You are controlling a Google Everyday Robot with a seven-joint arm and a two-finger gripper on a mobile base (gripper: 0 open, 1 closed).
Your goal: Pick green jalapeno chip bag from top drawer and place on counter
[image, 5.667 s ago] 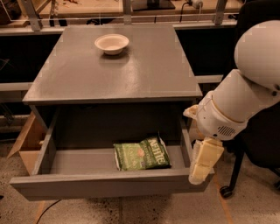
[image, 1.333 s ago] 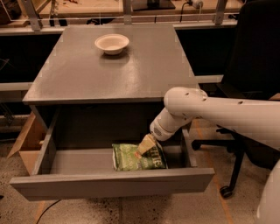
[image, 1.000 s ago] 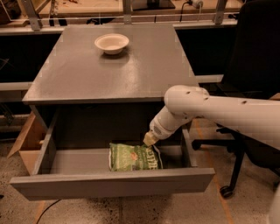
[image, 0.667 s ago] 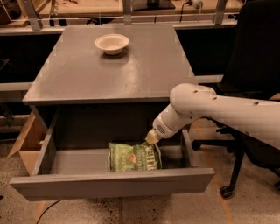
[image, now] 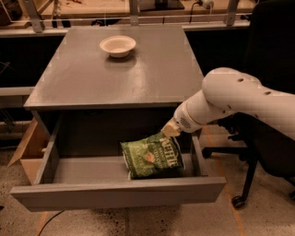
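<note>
The green jalapeno chip bag [image: 152, 156] is tilted up by its upper right corner, its lower edge still on the floor of the open top drawer [image: 115, 196]. My gripper [image: 169, 130] is shut on that corner, just under the front edge of the counter [image: 115, 73]. The white arm reaches in from the right. The bag's lower edge is still below the drawer's front panel rim.
A white bowl [image: 118, 45] stands at the back of the counter. A brown cardboard box [image: 28, 150] sits on the floor left of the drawer. A black office chair [image: 262, 156] stands at the right. A wooden workbench [image: 138, 9] runs behind.
My gripper has come down to the left and closed on the bag's corner. The bag is now tilted up from the drawer floor.
</note>
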